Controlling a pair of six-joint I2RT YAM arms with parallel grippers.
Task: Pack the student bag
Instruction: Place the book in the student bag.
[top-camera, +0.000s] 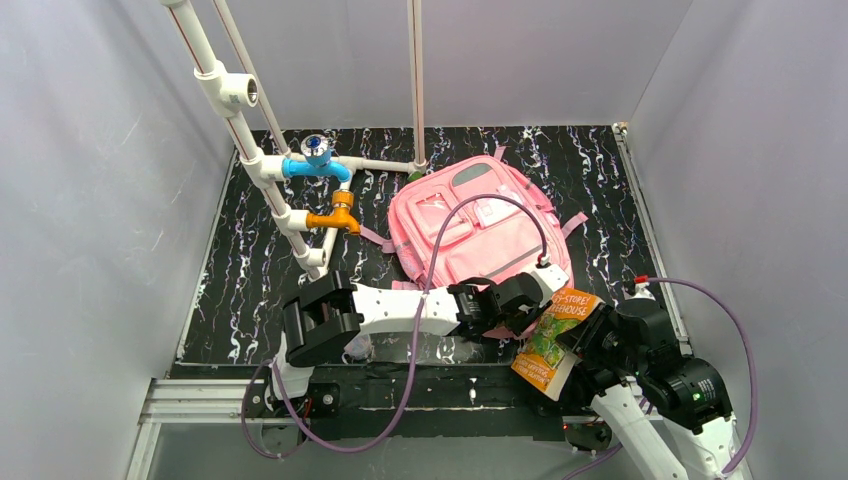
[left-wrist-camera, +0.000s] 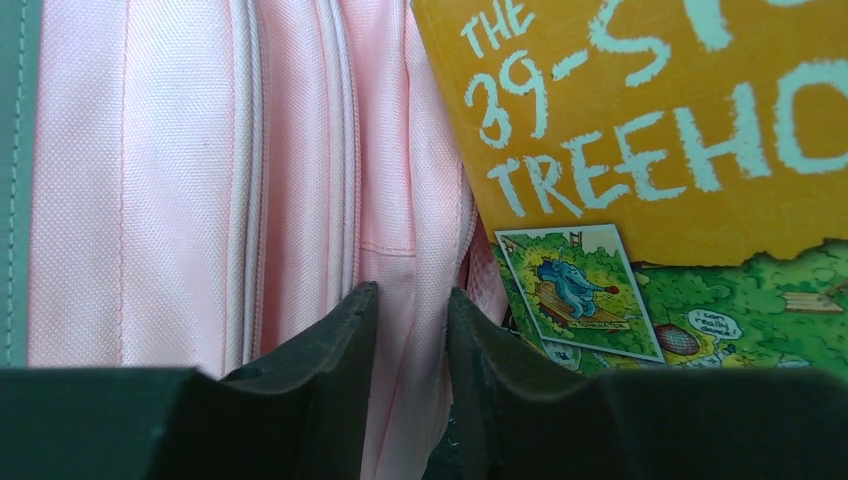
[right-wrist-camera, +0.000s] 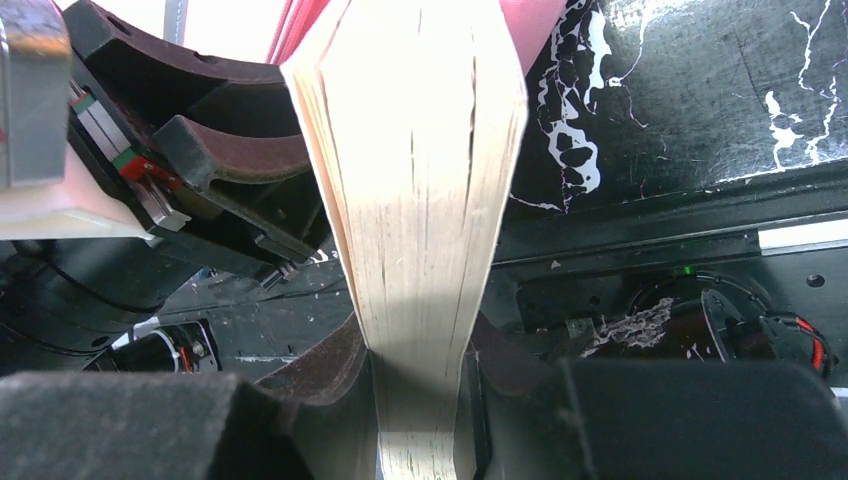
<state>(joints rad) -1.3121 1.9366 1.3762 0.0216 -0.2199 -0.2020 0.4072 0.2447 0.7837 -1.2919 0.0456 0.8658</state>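
Top view: pink backpack (top-camera: 470, 225) lies flat on the black marbled table (top-camera: 240, 290), right of centre; the left gripper (top-camera: 530, 298) meets its near edge; the right gripper (top-camera: 592, 345) holds an orange-and-green book (top-camera: 555, 340) just beside the backpack's near right corner. Left wrist view: jaws nearly together, pinching a fold of the backpack's pink fabric; the book's cover stands close on the right. Right wrist view: jaws partly closed, clamping the book by its pale page edge; the book stands upright.
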